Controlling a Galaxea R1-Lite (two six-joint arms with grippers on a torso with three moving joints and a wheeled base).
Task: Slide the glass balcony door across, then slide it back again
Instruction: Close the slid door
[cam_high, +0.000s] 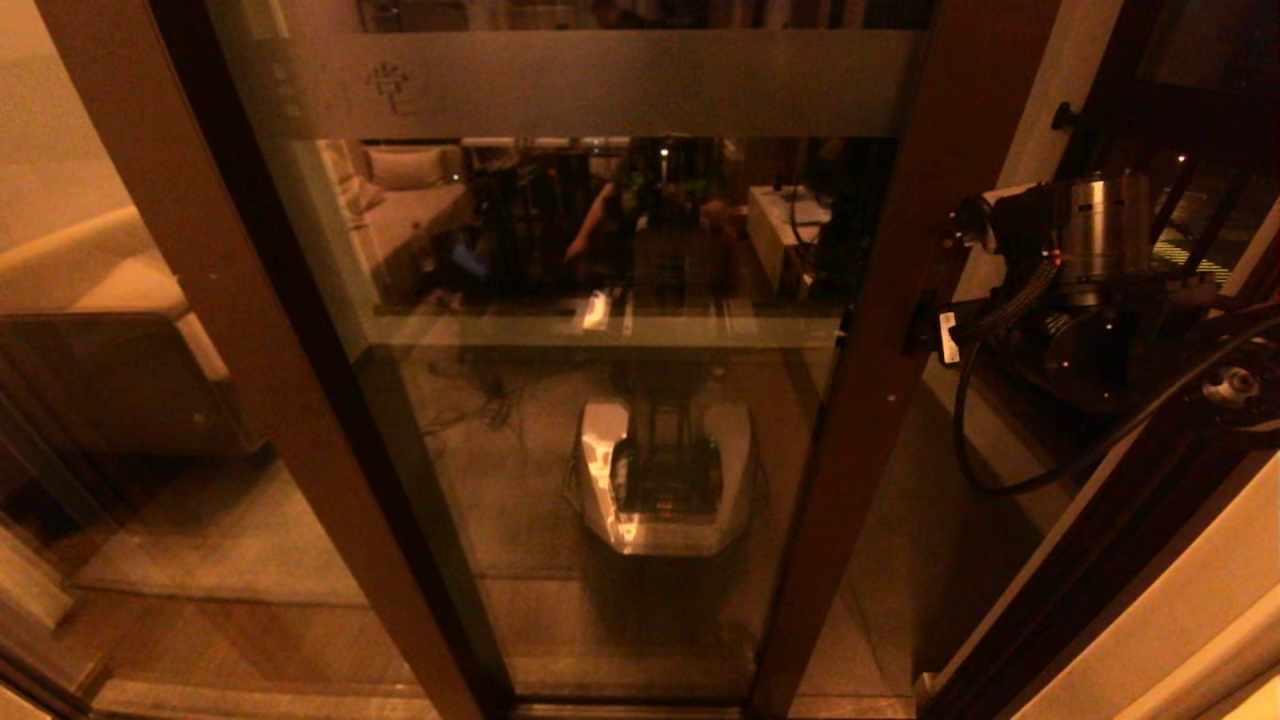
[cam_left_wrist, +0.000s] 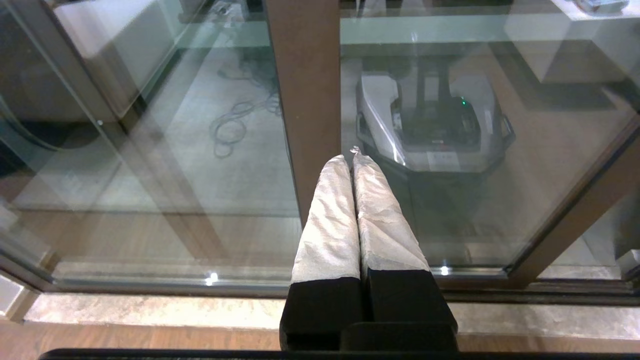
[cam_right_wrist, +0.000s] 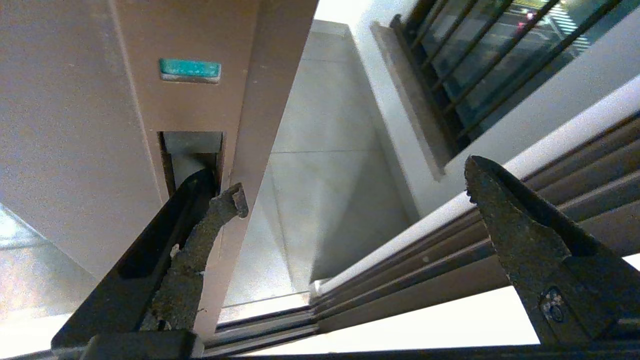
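Note:
The glass balcony door (cam_high: 620, 420) fills the head view, a reflective pane in a dark brown frame with a frosted band (cam_high: 600, 85) across its top. My right gripper (cam_high: 930, 335) is at the door's right stile (cam_high: 880, 330). In the right wrist view that gripper (cam_right_wrist: 356, 179) is open: one fingertip (cam_right_wrist: 225, 205) sits in the recessed pull slot (cam_right_wrist: 192, 147) of the stile (cam_right_wrist: 75, 125), the other finger (cam_right_wrist: 505, 225) stands free. My left gripper (cam_left_wrist: 352, 159) is shut on nothing, its white-wrapped fingers pointing at the pane (cam_left_wrist: 525, 165) beside the door's other stile (cam_left_wrist: 305, 100).
A gap between the door's edge and the grooved side frame (cam_right_wrist: 425, 260) shows pale balcony floor (cam_right_wrist: 320, 150). The black-barred railing (cam_right_wrist: 475, 60) stands beyond. A wider glass panel (cam_high: 130, 400) is to the left. A stone sill (cam_left_wrist: 150, 310) runs under the door.

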